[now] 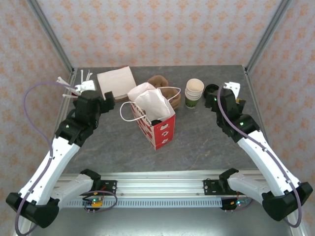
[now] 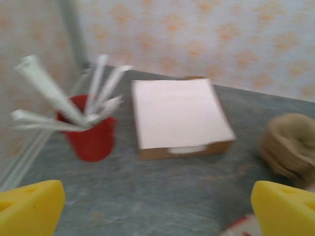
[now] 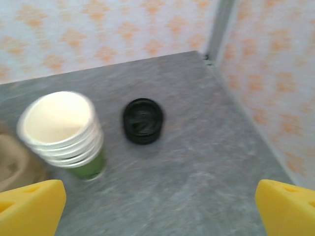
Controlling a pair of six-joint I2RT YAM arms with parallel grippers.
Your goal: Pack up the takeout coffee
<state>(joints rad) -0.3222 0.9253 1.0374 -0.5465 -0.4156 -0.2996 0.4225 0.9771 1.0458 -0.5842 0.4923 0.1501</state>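
Observation:
The takeout coffee is hidden. A red-and-white paper bag [image 1: 161,129] with white cord handles stands open in the middle of the table. White paper sticks up from its mouth, and below the paper is a dark patch that I cannot identify. My left gripper [image 1: 106,102] [image 2: 157,214] hangs left of the bag, open, with bare tabletop between its yellow fingertips [image 2: 29,206]. My right gripper [image 1: 216,102] [image 3: 157,211] hovers at the back right, open and holding nothing, its yellow fingertips [image 3: 288,206] wide apart.
A red cup of white sticks [image 2: 90,135] [image 1: 78,87] and a flat napkin box [image 2: 179,115] [image 1: 116,80] sit back left. A crumpled brown item lies behind the bag. A stack of cream-lined green cups [image 3: 64,132] [image 1: 194,92] and a black lid [image 3: 142,120] [image 1: 211,90] stand back right.

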